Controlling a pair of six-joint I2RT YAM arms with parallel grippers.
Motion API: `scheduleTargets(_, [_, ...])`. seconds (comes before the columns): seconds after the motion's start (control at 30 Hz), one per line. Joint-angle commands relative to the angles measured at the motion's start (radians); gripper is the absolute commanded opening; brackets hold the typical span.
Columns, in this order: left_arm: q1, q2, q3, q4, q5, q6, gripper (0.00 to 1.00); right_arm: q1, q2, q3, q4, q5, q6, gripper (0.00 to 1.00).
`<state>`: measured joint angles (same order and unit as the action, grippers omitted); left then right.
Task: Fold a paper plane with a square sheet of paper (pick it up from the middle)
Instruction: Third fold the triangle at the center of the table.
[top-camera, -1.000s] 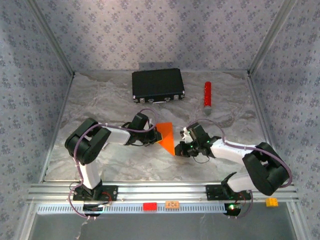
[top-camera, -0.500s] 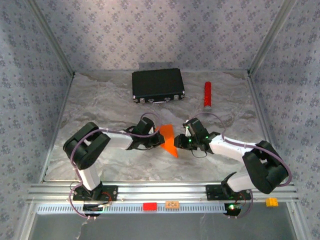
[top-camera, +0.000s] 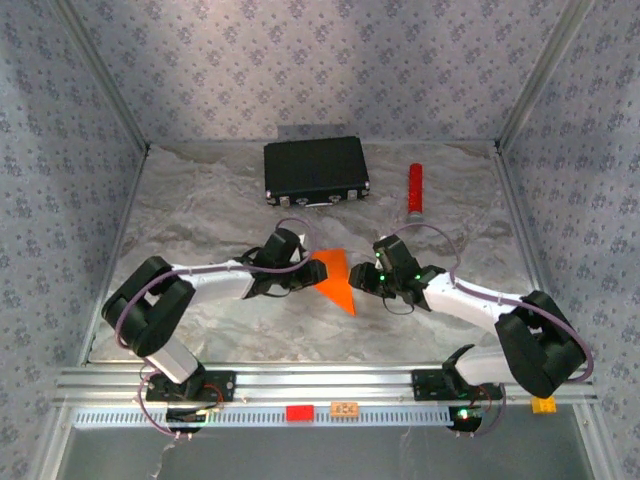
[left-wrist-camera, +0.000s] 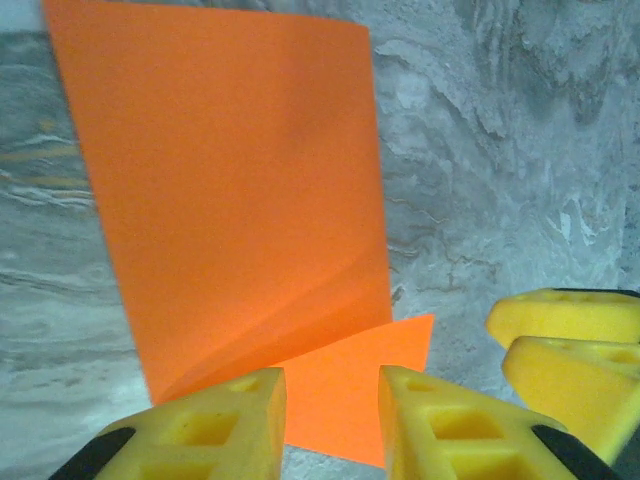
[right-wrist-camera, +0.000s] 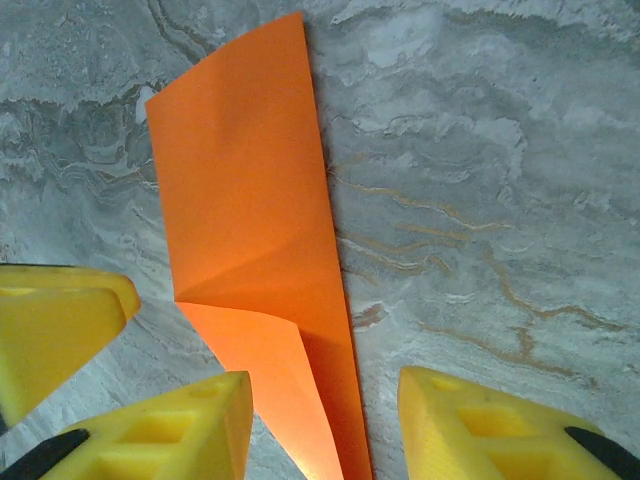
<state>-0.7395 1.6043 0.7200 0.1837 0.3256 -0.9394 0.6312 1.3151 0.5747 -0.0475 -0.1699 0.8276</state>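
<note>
Left wrist view: the left gripper (left-wrist-camera: 332, 388) has just parted its jaws, and the right gripper (right-wrist-camera: 325, 388) likewise — both open, holding nothing. The square sheet of paper (top-camera: 336, 277), creased to a point at 5 o'clock, lies released between them — this fold looks pressed.

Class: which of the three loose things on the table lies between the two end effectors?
The folded orange paper; black case and red cylinder sit farther back.

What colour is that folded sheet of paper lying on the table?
The sheet of paper is bright orange, clearest in the left wrist view.
</note>
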Motion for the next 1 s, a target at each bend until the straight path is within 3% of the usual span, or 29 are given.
scheduleTargets(0.0, [0.032, -0.034, -0.034, 0.004, 0.026, 0.048, 0.30, 0.011, -0.001, 0.018, 0.002, 0.025, 0.012, 0.45])
scheduleTargets(0.1, [0.058, -0.048, -0.059, 0.041, 0.047, 0.053, 0.31, 0.006, 0.019, 0.028, -0.040, 0.063, 0.017, 0.45])
scheduleTargets(0.33, [0.098, -0.096, -0.102, 0.028, 0.048, 0.116, 0.36, -0.008, 0.016, -0.008, 0.044, 0.037, -0.003, 0.47])
scheduleTargets(0.8, [0.144, -0.175, -0.126, 0.034, 0.054, 0.121, 0.45, -0.075, 0.117, -0.006, 0.202, -0.242, -0.108, 0.37])
scheduleTargets(0.97, [0.146, -0.137, -0.125, 0.062, 0.095, 0.092, 0.46, -0.078, 0.130, -0.010, 0.180, -0.231, -0.119, 0.36])
